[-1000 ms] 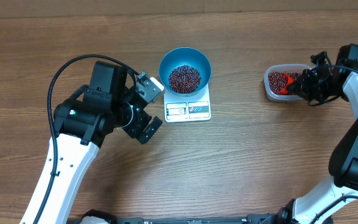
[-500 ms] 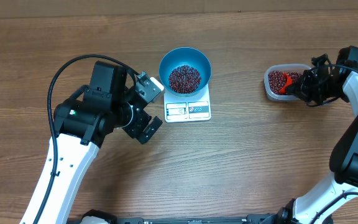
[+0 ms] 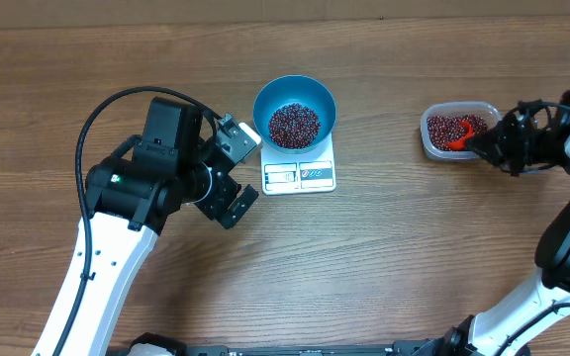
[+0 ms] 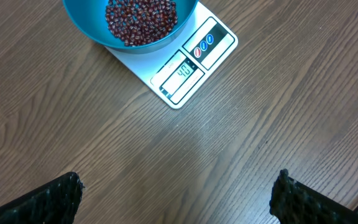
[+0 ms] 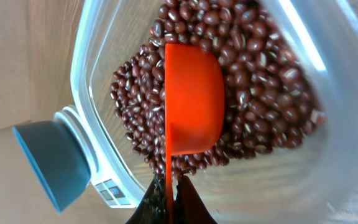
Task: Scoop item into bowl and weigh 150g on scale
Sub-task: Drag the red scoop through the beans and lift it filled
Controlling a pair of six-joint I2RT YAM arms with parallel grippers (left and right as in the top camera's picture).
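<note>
Beans (image 5: 260, 93) lie just ahead of the right claw (image 5: 166, 196), clenched on an orange scoop (image 5: 194, 99).

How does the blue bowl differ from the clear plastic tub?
The blue bowl is round and opaque; the clear tub is a see-through rounded rectangle. The bowl sits on the white scale; the tub rests on the table. The tub has an orange scoop in it, held by the right claw; the bowl has none. Both hold red-brown beans.
</note>
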